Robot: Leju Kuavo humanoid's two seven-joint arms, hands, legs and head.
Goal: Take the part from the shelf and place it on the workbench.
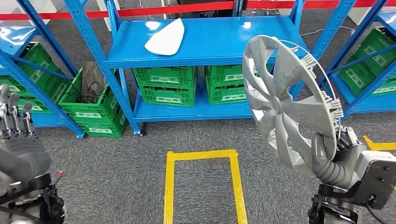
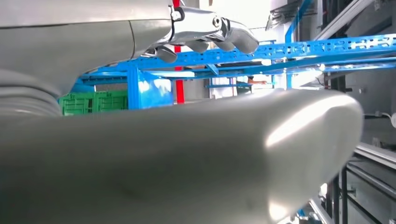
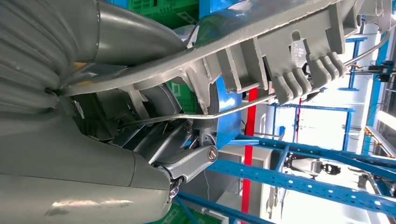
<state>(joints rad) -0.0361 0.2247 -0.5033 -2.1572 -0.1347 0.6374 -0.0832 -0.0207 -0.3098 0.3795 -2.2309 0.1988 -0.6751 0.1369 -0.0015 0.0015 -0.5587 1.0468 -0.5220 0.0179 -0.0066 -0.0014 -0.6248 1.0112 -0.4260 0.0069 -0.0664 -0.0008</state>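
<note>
The pick-up half of the job looks done: the right hand [image 1: 337,150] holds a silver wheel cover [image 1: 285,100] by its lower rim, well clear of the blue shelf [image 1: 219,44], so the part is in the air at about 3 o'clock in the head view, standing nearly on edge and tilted, its spoked face turned toward 9 o'clock. In the right wrist view the thick thumb lies on one side of the rim and the darker fingers [image 3: 187,161] curl behind it, beside the clips and the wire ring, so the fingers are pinching the cover's edge. The left hand [image 1: 16,128] hangs at 8 o'clock, holding nothing, its fingers straight and a little apart. What remains, by my reading, is the whole delivery: no bench appears in these views, so the robot probably has to turn or walk away from the shelf before setting the cover down. A white panel [image 1: 165,38] lies on the shelf's top level at 11 o'clock, green crates [image 1: 164,84] sit below it, and a yellow floor outline [image 1: 203,177] lies at 6 o'clock.
</note>
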